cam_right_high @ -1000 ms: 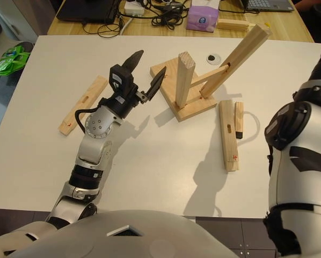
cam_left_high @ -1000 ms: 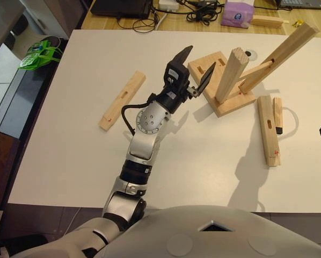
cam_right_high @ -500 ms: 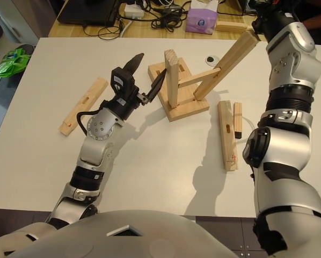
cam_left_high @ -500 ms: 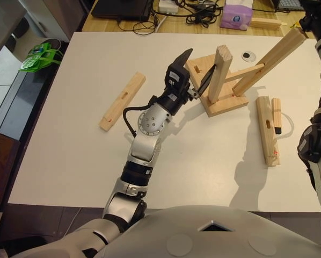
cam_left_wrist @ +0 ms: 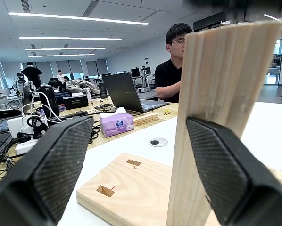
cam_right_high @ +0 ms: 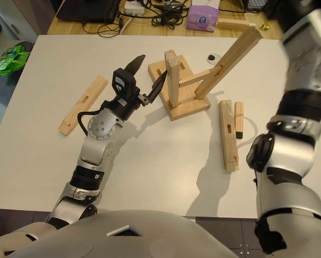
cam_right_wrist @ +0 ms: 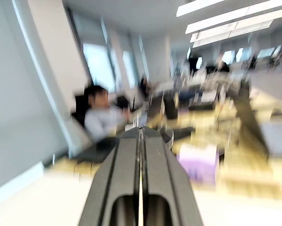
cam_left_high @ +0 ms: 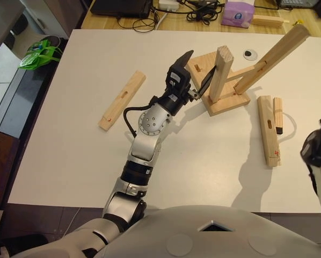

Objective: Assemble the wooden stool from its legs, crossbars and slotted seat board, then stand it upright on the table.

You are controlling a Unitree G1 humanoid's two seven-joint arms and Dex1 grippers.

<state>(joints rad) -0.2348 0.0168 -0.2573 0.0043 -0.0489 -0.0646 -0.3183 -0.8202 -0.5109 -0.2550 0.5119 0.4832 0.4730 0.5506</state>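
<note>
Our R gripper [cam_right_wrist: 141, 134], shut & empty, just pulled away. Seat board [cam_left_high: 233, 102] w/ 2 legs [cam_left_high: 220, 72] sits near the middle; L gripper [cam_left_high: 201, 62] stays open by it. More legs to add

A red "4" is legible on a loose leg.

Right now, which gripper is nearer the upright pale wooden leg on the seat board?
Left. The left gripper, open, is right beside the upright leg; the right gripper, shut, is off at the table's right side.
</note>
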